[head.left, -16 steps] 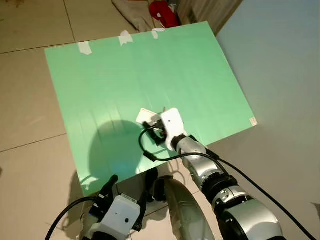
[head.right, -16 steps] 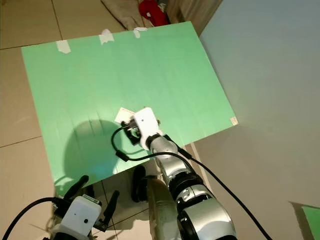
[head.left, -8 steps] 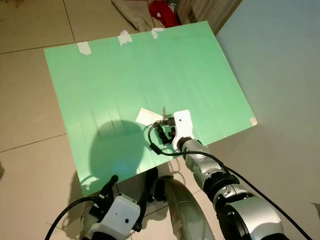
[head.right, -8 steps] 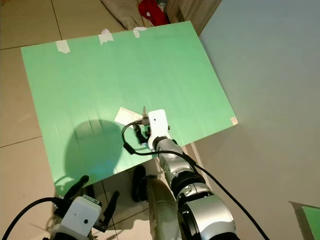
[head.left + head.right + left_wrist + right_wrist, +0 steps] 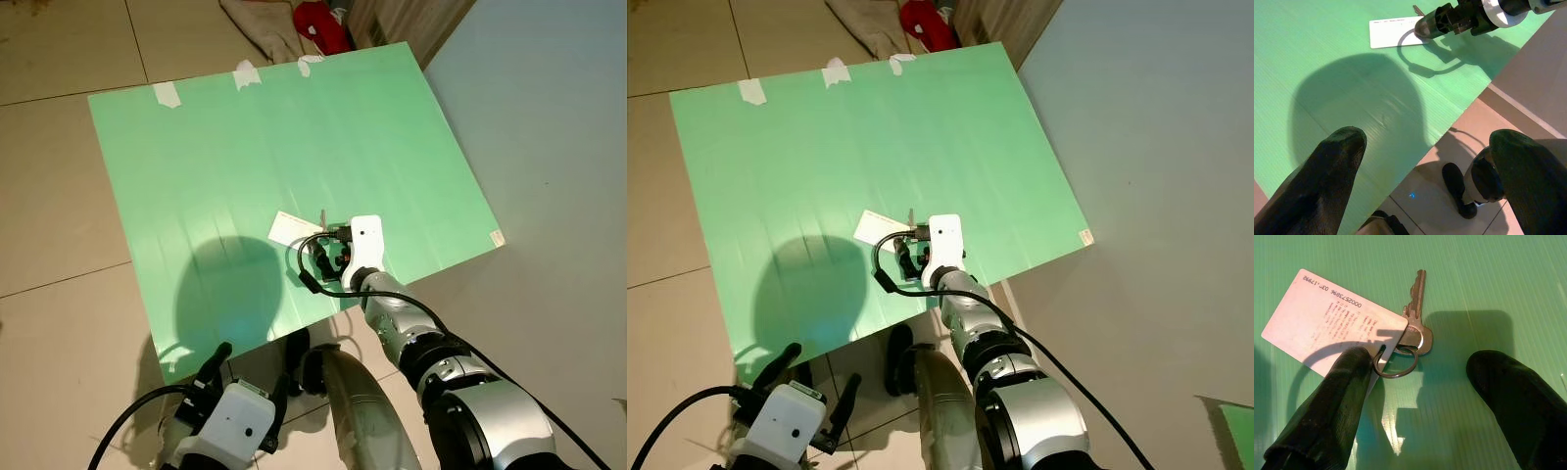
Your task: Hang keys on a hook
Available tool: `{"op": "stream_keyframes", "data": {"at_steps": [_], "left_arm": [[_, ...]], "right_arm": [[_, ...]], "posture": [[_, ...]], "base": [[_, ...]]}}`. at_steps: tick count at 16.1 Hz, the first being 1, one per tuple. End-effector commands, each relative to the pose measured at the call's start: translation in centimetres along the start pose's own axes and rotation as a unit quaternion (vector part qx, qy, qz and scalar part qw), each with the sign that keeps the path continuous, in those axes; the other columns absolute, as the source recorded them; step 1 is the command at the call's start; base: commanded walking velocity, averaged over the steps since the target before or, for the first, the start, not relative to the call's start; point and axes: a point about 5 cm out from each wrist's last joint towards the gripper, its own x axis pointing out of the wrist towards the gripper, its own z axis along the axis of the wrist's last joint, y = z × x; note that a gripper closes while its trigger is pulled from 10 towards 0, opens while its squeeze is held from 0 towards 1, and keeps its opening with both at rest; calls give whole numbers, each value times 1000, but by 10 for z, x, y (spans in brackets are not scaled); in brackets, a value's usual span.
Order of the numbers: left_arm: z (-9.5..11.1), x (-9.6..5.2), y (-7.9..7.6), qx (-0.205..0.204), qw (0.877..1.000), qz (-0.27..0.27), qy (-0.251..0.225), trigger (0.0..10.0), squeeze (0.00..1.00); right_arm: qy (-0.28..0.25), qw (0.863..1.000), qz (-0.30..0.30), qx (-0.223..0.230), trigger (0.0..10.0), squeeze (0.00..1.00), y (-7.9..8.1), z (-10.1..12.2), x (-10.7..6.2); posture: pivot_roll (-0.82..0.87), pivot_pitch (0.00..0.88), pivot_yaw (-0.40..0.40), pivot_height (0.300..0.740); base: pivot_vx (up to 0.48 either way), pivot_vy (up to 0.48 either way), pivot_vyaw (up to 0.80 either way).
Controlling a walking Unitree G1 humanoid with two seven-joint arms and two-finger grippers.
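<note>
Since a second ago, our right gripper [image 5: 1415, 396] has slid rightward and slightly down across the green board [image 5: 245, 147], from atop the white card [image 5: 290, 227] to just right of it, centre of frame. We see its two black fingers [image 5: 1327, 406] spread apart, holding nothing; one fingertip rests on the card's edge beside the key ring [image 5: 1396, 363], the other stands clear on bare green. Key [image 5: 1417, 313] lies flat on the board, blade pointing away from the gripper, head overlapping the card's corner, ring threaded through both key and card. Card carries small printed text and a number along one edge.

Our left gripper [image 5: 245, 377] hangs low at bottom left of frame, fingers wide apart, empty, over the board's near edge and the tiled floor [image 5: 59, 294]. Tape strips [image 5: 165, 93] fix the board's far edge. Red and beige cloth [image 5: 294, 24] lies at top centre.
</note>
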Motion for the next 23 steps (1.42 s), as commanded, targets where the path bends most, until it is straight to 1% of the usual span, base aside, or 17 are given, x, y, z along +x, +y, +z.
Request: {"op": "stream_keyframes", "data": {"at_steps": [1,2,3,4,12,15,21,23], "left_arm": [[-3,-4,-10,-11,1000,-18,15,10000,0],[-3,-4,-10,-11,1000,-18,15,10000,0],[-3,-4,-10,-11,1000,-18,15,10000,0],[-3,-4,-10,-11,1000,-18,14,10000,0],[-1,0,-11,-5,1000,-25,5,10000,0],[0,1,-12,-6,1000,-27,2,10000,0],[0,2,-13,-7,1000,-30,3,10000,0],[0,3,-12,-8,1000,-29,2,10000,0]], "right_arm": [[38,998,22,39,10000,0,27,-19,0],[38,998,23,38,9216,0,27,-18,0],[38,998,24,38,4157,0,28,-18,0],[38,998,26,37,0,0,28,-18,0],[30,999,28,19,0,0,25,-21,-2],[25,999,29,19,0,0,25,-20,-2],[3,999,32,13,0,0,27,-13,-1],[-22,999,34,18,0,0,24,-1,1]], "posture": [[266,507,-240,722],[266,507,-240,722],[266,507,-240,722],[262,503,-238,722],[249,477,-231,722],[244,480,-231,722],[233,491,-231,722],[230,491,-232,722]], "base": [[0,0,0],[0,0,0],[0,0,0],[0,0,0],[0,0,0],[0,0,0],[0,0,0],[0,0,0]]}}
